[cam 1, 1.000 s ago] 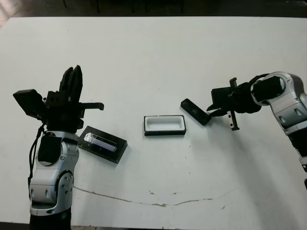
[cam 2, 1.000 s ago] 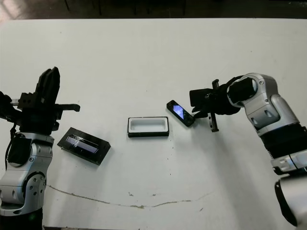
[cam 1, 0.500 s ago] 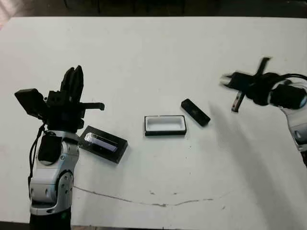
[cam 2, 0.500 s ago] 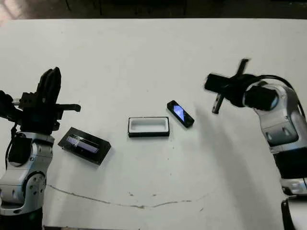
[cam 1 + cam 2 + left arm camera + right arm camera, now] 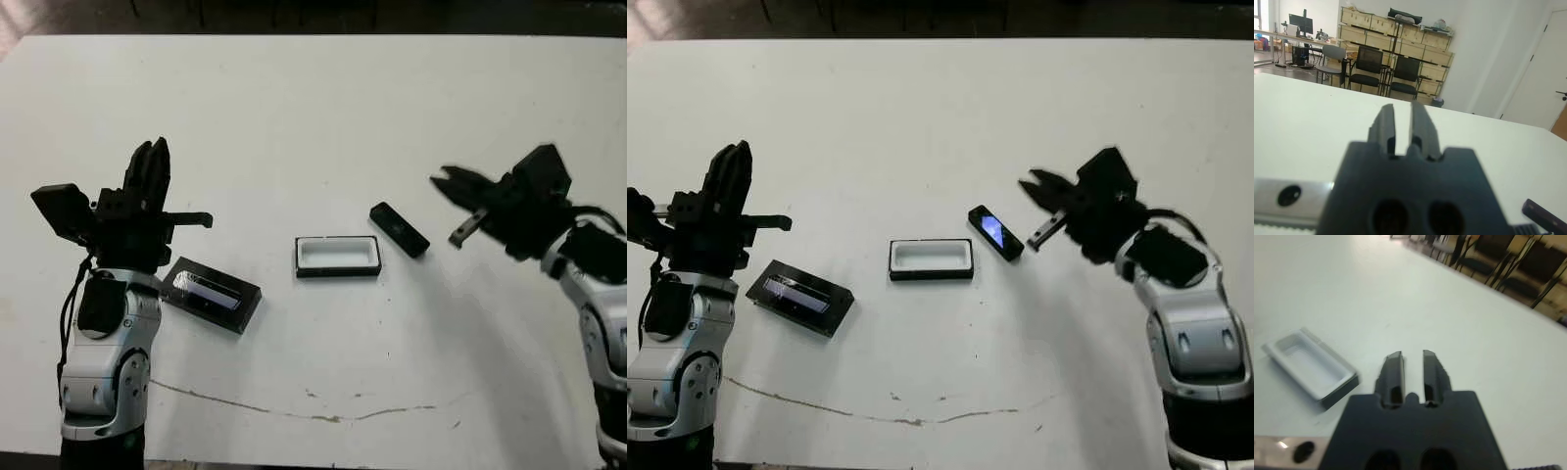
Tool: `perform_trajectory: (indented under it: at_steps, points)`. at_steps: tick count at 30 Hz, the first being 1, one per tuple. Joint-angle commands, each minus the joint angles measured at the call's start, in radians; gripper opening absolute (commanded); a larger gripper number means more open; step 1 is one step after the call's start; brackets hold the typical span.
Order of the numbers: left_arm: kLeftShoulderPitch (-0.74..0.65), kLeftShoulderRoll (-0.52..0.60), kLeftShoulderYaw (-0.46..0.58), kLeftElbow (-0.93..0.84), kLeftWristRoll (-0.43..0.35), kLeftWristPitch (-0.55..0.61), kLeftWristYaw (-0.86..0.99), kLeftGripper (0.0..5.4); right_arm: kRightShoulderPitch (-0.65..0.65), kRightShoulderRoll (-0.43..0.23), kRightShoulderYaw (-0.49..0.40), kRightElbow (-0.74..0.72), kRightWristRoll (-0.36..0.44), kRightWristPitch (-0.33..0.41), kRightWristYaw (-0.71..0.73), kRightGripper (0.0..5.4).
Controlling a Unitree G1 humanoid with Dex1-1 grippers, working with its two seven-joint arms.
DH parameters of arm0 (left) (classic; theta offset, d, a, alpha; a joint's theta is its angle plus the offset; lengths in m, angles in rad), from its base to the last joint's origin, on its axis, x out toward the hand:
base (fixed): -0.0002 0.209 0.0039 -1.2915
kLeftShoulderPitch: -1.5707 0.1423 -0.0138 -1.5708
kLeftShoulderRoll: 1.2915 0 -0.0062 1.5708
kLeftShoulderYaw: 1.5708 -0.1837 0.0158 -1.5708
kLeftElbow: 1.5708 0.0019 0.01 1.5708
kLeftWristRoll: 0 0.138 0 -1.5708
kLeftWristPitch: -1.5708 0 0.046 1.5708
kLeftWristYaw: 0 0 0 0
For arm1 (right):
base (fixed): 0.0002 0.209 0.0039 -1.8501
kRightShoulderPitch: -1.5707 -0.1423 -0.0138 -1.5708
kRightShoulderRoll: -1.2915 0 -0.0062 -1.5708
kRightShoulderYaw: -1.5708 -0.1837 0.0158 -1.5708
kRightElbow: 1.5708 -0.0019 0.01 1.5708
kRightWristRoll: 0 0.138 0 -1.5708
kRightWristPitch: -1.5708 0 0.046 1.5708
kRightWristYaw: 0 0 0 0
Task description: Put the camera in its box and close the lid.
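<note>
You are at the pick-up of the camera, which lies flat on the desk at a slant, just beside the right end of the open box and not in it. Bring the right gripper over the camera's middle, turn the wrist so the jaws straddle its narrow width, widen them first, then lower straight down and close gently; its glossy face looks slippery. The right jaws stand nearly together, a thin gap between them, holding nothing, and hover near the camera's right end, apart from it. The left gripper stands raised, jaws almost closed and empty, just behind the lid, which lies well left of the box.
</note>
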Motion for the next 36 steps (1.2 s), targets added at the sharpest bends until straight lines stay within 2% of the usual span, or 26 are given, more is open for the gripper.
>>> perform_trajectory:
  at_steps: [1,5,21,23,28,34,36]
  points:
    - [0.017,0.010,0.007,0.007,0.002,0.011,0.001,0.00,0.038,-0.017,0.029,-0.011,0.022,0.063,0.002,1.00]
    - [0.020,0.009,0.007,0.002,0.001,0.017,0.004,0.00,0.063,-0.023,0.048,-0.024,0.026,0.080,-0.004,1.90]
    - [0.035,0.010,0.010,-0.001,-0.001,0.016,0.000,0.00,0.063,-0.006,0.072,0.045,0.020,0.039,-0.035,5.39]
    - [0.037,0.008,0.009,-0.002,0.003,0.017,0.004,0.00,0.064,0.000,0.065,0.051,0.025,0.038,-0.042,5.34]
    - [0.043,0.010,0.008,-0.004,0.014,0.016,0.005,0.00,0.067,0.006,0.057,0.060,0.025,0.037,-0.063,4.79]
    - [0.041,0.008,0.013,-0.003,0.005,0.020,0.001,0.00,0.063,0.011,0.045,0.072,0.033,0.034,-0.081,4.48]
    - [0.041,0.009,0.014,-0.003,0.004,0.021,0.001,0.00,0.060,0.015,0.040,0.079,0.040,0.032,-0.083,4.56]
